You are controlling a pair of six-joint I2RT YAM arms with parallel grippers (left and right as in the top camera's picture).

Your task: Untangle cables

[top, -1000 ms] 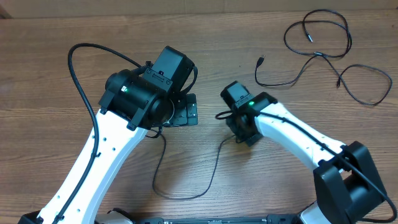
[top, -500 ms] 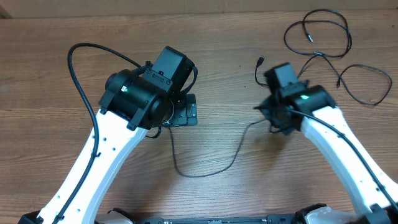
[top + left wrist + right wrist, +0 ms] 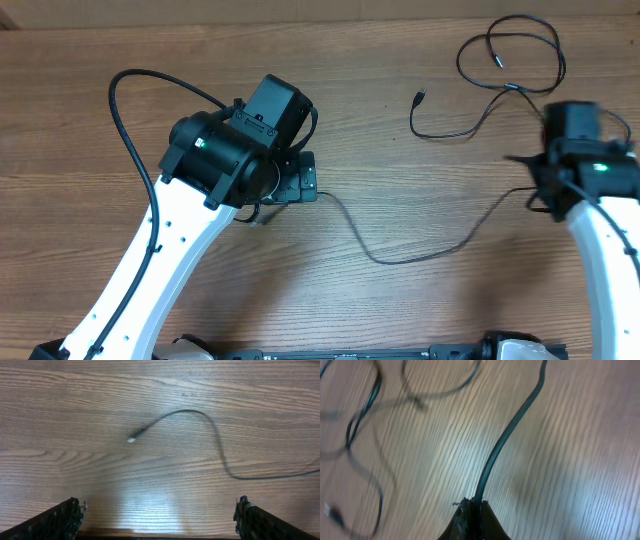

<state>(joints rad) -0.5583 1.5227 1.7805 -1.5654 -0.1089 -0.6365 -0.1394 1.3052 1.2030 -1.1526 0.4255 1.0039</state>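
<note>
A thin black cable [image 3: 400, 260] lies across the wood table from beside my left gripper [image 3: 300, 182] to my right gripper [image 3: 545, 190]. In the left wrist view its free plug end [image 3: 131, 439] lies on the table ahead of the open, empty fingers [image 3: 159, 505]. In the right wrist view my right gripper [image 3: 475, 507] is shut on this cable [image 3: 505, 440]. A second black cable [image 3: 510, 60] lies in loose loops at the back right, and it shows blurred in the right wrist view [image 3: 365, 415].
A small plug end [image 3: 419, 97] of the looped cable lies at the back, right of centre. The left arm's own thick black lead [image 3: 125, 110] arcs over the table's left part.
My right gripper has moved far to the right with the cable in it. The cable's loop has been drawn out into a long shallow curve. The left arm has not moved.
</note>
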